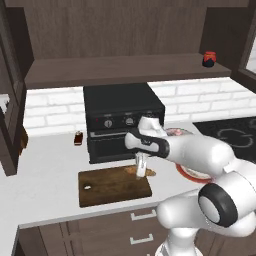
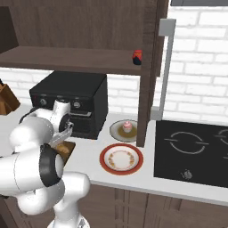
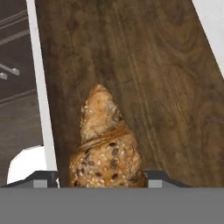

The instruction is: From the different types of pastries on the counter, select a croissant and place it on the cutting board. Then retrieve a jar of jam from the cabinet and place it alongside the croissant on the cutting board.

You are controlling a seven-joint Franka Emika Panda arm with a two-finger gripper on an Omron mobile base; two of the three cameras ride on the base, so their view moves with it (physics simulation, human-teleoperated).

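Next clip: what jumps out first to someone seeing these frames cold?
The white arm bends low over the cutting board, its end effector at the board's far right corner with the croissant there, close up in the hand view. Next, the red jar of jam sits alone at the right end of the cabinet shelf. A pink cupcake stands on its plate right of the black oven.

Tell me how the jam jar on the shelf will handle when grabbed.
The jam jar looks squat and round, so it probably stands steadily and resists tipping. Its smooth, glossy side may slip between the fingers. If knocked onto its side, it would likely roll along the shelf.
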